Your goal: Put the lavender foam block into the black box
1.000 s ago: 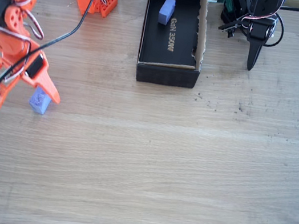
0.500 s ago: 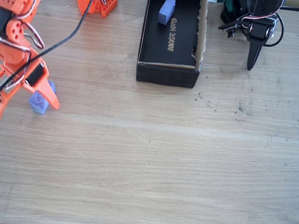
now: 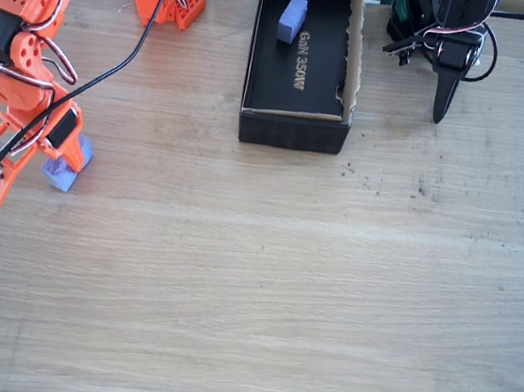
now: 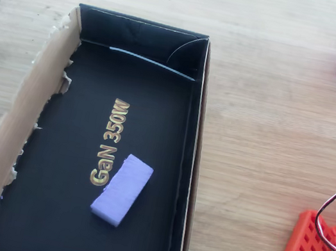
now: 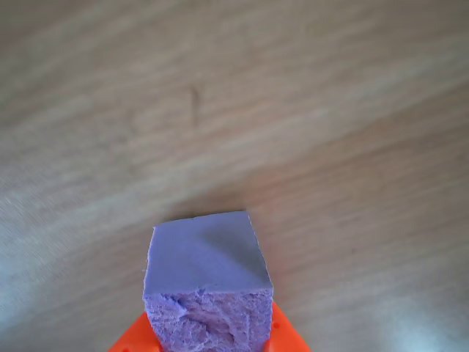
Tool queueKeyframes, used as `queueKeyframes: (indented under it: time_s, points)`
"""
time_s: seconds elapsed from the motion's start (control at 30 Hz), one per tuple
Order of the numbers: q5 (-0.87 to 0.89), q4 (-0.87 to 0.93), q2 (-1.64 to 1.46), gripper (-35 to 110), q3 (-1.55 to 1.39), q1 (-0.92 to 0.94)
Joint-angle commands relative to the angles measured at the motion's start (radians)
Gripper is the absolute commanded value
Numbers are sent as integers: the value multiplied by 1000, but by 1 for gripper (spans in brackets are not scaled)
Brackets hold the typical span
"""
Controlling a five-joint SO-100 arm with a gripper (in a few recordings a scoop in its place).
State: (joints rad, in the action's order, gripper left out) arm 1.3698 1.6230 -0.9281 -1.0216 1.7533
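Lavender foam block point(image 3: 65, 164) between orange jaws, table point(image 3: 276, 290) beneath

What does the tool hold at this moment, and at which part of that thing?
The tool holds the lavender foam block by its two opposite sides, near the rough end; the smooth end sticks out over the wooden table.

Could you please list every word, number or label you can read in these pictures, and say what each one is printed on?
"GaN 350W": gold lettering on the floor of the black box, readable in the overhead view and in the fixed view.
No other text can be read; the foam blocks, the orange arm and the wooden table carry no lettering that shows.
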Motion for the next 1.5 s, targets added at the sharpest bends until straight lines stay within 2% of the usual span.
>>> queueKeyframes:
  time_s: [0.0,0.27,0.4,0.7,0.83,0.93,1.03,1.2,1.33,1.47]
  points:
    - [-23,49,-72,0,40,17]
    - [-288,285,-302,0,123,38]
    - [-402,288,-407,0,123,48]
    - [-456,290,-546,0,32,-69]
    - [-546,288,-592,0,14,-256]
    - [-563,264,-649,0,12,-494]
    - [-566,164,-678,0,6,-723]
    - [-749,78,-624,0,17,-999]
    - [-831,71,-589,0,18,-1155]
    - [-891,97,-591,0,18,-1215]
